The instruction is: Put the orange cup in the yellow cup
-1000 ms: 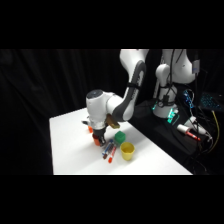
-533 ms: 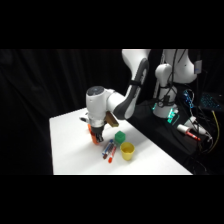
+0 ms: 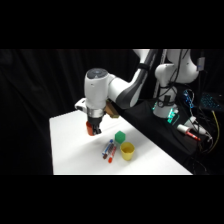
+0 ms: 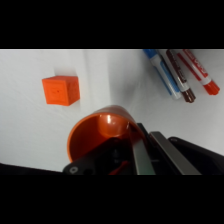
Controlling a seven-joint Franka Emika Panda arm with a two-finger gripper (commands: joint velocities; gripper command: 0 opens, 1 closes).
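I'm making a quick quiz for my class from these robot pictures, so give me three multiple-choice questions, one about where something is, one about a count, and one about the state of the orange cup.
1. Where does the green block sit?
A. Just behind the yellow cup
B. On the far left table corner
C. Inside the yellow cup

2. How many markers lie side by side?
A. One
B. Three
C. Five

3. What state is the orange cup in?
A. Nested in the yellow cup
B. Lying untouched
C. Held by the gripper, off the table

Answers: 1 A, the side view shows the block beside the cup's far rim. 2 B, the wrist view shows three. 3 C, a finger grips its rim.
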